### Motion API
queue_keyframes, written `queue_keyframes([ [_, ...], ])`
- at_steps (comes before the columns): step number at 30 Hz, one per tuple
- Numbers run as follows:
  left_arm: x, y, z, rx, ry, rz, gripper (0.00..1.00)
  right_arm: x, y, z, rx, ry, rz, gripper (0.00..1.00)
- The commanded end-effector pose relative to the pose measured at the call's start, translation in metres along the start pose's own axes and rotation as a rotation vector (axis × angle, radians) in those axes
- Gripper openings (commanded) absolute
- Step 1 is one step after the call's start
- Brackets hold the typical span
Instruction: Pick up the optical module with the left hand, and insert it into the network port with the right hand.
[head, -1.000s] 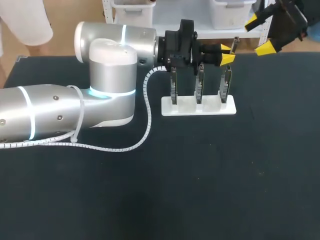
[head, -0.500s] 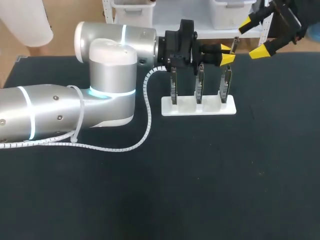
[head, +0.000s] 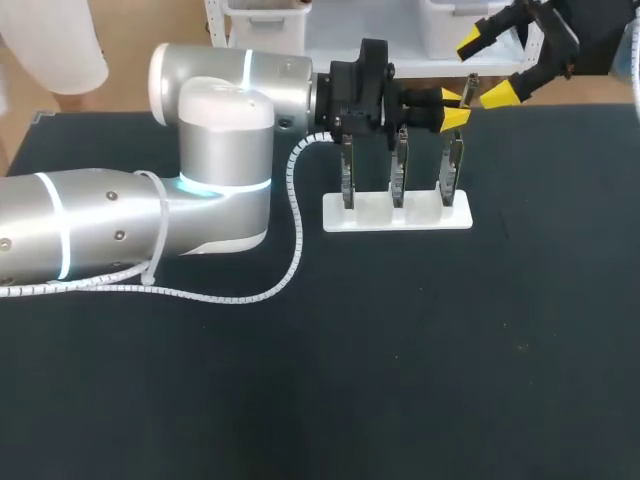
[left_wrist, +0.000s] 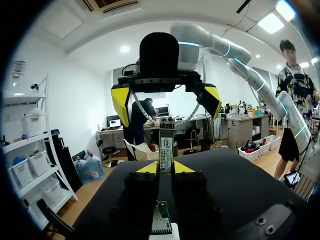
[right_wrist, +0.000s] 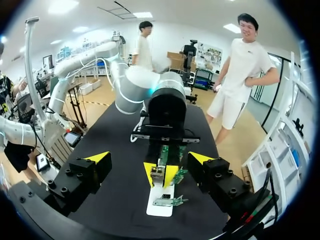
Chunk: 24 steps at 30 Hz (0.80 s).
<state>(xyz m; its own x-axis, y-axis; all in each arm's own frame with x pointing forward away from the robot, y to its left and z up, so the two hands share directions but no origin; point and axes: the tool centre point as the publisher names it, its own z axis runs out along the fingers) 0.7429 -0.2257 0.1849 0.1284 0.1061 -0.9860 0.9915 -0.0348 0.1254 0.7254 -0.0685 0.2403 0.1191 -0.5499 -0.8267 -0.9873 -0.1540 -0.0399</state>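
**Bystanders on the Table**

A black table (head: 420, 350) takes up nearly the whole head view. A white stand (head: 396, 213) rests flat on its far half, a long low block lying crosswise, somewhat right of the middle.

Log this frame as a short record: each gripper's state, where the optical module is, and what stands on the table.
left gripper: shut on optical module
module position: sticks out past the left gripper's tips, above white stand
right gripper: open, empty, facing the module, not touching it
stand: on table, three upright pieces in it
insertion: not yet done
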Motion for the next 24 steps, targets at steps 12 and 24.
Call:
queue_keyframes([
  [12, 0.0, -0.002, -0.001, -0.006, -0.002, 0.003, 0.0, 0.005, 0.003, -0.001, 0.091, -0.103, -0.012, 1.0],
  [24, 0.0, -0.002, -0.001, -0.006, -0.002, 0.003, 0.0, 0.003, 0.005, 0.001, 0.092, -0.115, -0.007, 1.0],
])
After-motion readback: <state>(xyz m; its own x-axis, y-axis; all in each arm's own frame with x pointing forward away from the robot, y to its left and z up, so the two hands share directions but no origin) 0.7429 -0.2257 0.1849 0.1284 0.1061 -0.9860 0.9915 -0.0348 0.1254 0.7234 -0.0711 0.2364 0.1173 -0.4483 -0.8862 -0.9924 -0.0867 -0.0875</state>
